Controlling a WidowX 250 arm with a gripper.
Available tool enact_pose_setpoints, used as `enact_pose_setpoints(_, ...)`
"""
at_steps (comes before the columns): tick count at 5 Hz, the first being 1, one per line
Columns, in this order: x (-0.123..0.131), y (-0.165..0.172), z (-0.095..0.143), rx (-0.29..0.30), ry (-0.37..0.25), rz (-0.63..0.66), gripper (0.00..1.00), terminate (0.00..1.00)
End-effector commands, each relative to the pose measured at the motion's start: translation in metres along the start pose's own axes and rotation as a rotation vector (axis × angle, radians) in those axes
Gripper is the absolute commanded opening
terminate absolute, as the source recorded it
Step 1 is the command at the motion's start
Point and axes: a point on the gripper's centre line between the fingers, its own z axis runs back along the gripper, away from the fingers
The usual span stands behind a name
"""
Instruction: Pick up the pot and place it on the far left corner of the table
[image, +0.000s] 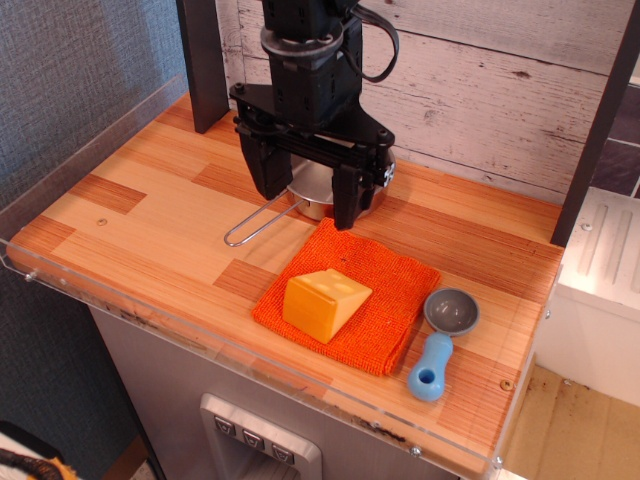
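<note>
Over the middle-back of the bench (150, 215), my pincer (305, 195) hangs spread wide, one finger each side of the pot (318, 195), nothing clamped yet. That shiny little pan sits flat on the planks just behind the orange cloth (350, 300), its wire loop handle (255, 225) trailing toward the left front. So we're early: approach looks done, but the grab, the lift and the carry are all ahead, I'd say. My target, the far left corner by the dark post, waits with the pot well apart from it. Cheese wedge (325, 303) on the cloth and the blue-handled scoop (442, 345) sit nearer the front, out of my path as I read it.
</note>
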Motion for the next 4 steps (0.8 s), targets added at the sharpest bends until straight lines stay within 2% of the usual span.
enact_pose_setpoints(1, 0.0, 0.0, 0.0, 0.0, 0.0, 0.0, 1.0, 0.0)
enact_pose_setpoints(2, 0.004, -0.009, -0.001, -0.043, 0.002, 0.012, 1.0, 0.0)
enact_pose_setpoints(3, 0.028, -0.003, 0.0, -0.046, -0.022, 0.032, 1.0, 0.0)
enact_pose_setpoints(4, 0.063, 0.01, -0.004, -0.019, -0.055, 0.021, 1.0, 0.0)
